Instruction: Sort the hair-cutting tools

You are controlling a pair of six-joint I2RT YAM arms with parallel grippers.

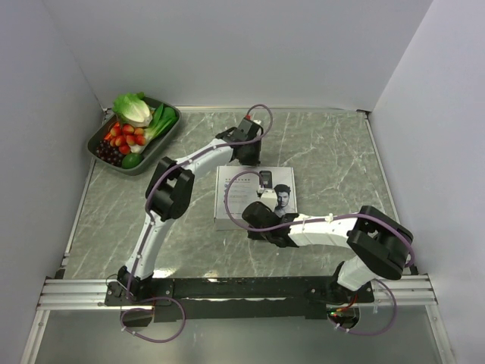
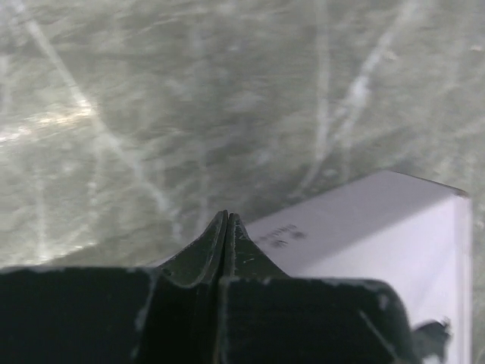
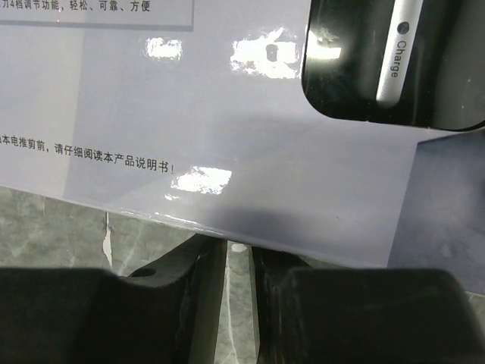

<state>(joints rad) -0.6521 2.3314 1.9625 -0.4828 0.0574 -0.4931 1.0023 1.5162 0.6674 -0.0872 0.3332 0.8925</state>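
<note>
A dark tray (image 1: 151, 159) at the upper left holds lettuce, strawberries, dark grapes and a round green fruit. A flat, glossy white cardboard box (image 1: 284, 173) lies at the centre of the grey veined stone table (image 1: 333, 159). A clipper shows only as a print (image 1: 265, 180) on its lid, and whether the hair-cutting tools are inside cannot be told. The left gripper (image 2: 226, 216), at the box's upper edge, is pressed together on nothing. The right gripper (image 3: 235, 254), at the lower edge, stands slightly spread.

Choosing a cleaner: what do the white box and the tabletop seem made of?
White box: probably cardboard, glossy-coated; bright glare spots on its printed face. Tabletop: smooth grey-green marble look with white veins; stone or printed laminate, cannot tell.
</note>
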